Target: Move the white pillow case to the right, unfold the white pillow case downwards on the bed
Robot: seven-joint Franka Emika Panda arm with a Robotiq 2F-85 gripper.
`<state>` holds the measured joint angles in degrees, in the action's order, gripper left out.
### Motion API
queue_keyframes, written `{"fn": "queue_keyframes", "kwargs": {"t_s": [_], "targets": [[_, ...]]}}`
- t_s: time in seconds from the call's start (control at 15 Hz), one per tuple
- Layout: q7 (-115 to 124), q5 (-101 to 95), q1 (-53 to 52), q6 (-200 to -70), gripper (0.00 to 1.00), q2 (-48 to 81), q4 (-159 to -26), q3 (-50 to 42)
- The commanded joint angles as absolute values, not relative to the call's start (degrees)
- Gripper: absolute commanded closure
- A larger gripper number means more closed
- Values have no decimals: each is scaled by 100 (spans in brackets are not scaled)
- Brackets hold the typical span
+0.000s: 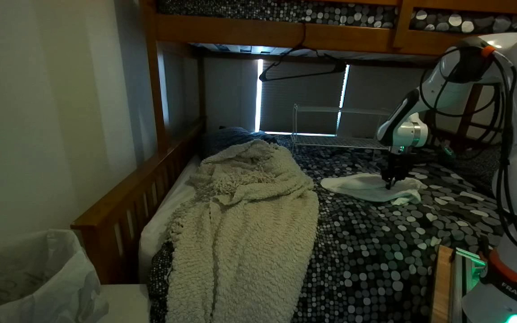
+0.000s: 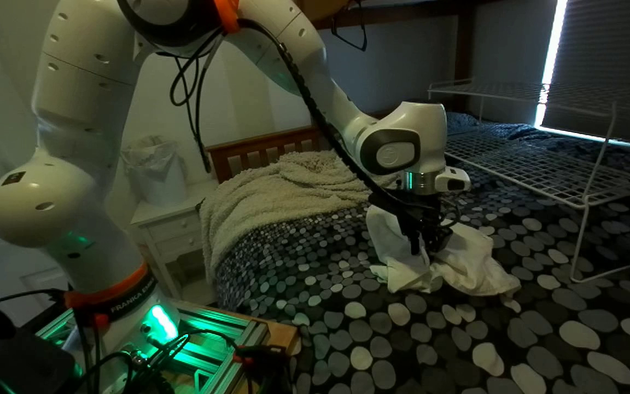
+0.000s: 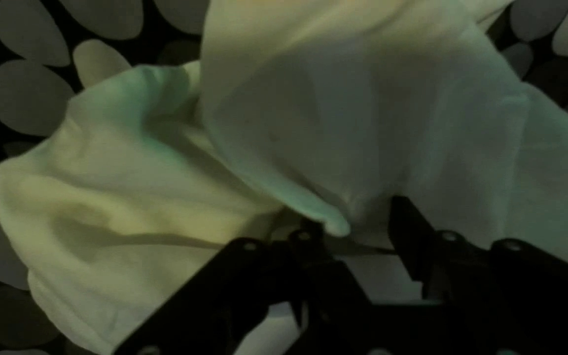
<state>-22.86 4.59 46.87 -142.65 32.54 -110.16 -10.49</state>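
On the lower level of the orange-brown, wooden-framed bunk bed (image 1: 361, 251), atop the dark cover (image 2: 435, 350) densely speckled with grey and whitish dots, a thin, smooth, plain white cloth pillow case (image 2: 473, 262). Lies rumpled, in soft folds and low peaks; in the wrist view, one layer across another. To the right of the big cream, coarse knitted blanket (image 1: 249, 233) in an exterior view, apart from it across a strip of bare dotted cover.

At the end of the white, jointed robot arm (image 2: 80, 82), the black two-fingered gripper (image 2: 425, 249), pointing down into the folds. Parted fingers (image 3: 414, 241), neither pressed together nor at full stretch; in the gap between, in the wrist view, a rounded tip of cloth just beside one of them. Cannot tell whether touching.

Near the pillow case, on the same dotted cover, a white wire rack (image 2: 585, 203) with two shelves; behind it, a dark window blind (image 1: 303, 103) with bright edges. By the upper wooden rail, a black clothes hanger (image 1: 303, 76). Past the blanket, a slatted wooden rail (image 1: 126, 193). Beside the bed, a small white chest of drawers (image 2: 175, 230), topped by a white bin (image 2: 157, 183) with a white liner.
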Motion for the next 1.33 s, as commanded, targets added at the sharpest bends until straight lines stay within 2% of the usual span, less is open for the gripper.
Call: {"fn": "queue_keyframes", "kwargs": {"t_s": [0.0,0.13,0.27,0.33,0.4,0.53,0.93,1.27], "targets": [[-2262,125,4591,-13731,89,2866,-11230,-1307],[-2223,-115,4522,-13546,100,2739,-11269,-1465],[-2163,-370,4452,-13491,77,2673,-11273,-1606],[-2187,-457,4438,-13494,89,2661,-11275,-1637],[-2177,-547,4413,-13489,95,2648,-11280,-1674],[-2281,-565,4429,-13547,100,2582,-11347,-1640],[-2933,-388,4389,-13971,100,1928,-12017,-1421],[-4371,12,4265,-14286,100,569,-13428,-1141]]}}
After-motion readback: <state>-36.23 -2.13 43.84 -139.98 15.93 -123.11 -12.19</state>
